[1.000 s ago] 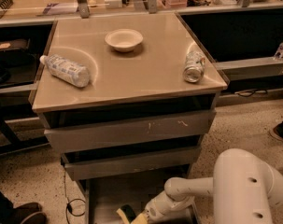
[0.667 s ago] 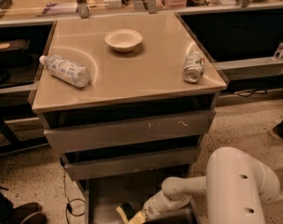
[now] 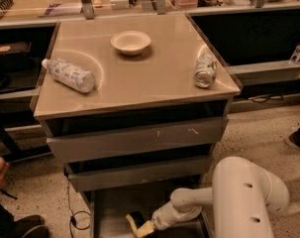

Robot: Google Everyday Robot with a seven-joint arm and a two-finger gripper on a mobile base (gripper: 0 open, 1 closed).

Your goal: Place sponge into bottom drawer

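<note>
Most of the job looks done to us: the sponge (image 3: 134, 216) is inside the open bottom drawer (image 3: 112, 209), at six o'clock under the counter (image 3: 149, 78); the pincer (image 3: 142, 227) meets it, whether gripping we cannot tell; release remains

Tool (image 3: 146, 227) low, leftward, at bent white arm's (image 3: 191, 201) end.

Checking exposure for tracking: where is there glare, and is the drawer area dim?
Camera view: light glares off the tabletop beside the bottle and the can; the bottom drawer lies in shadow, where the tool sits at the sponge.
</note>
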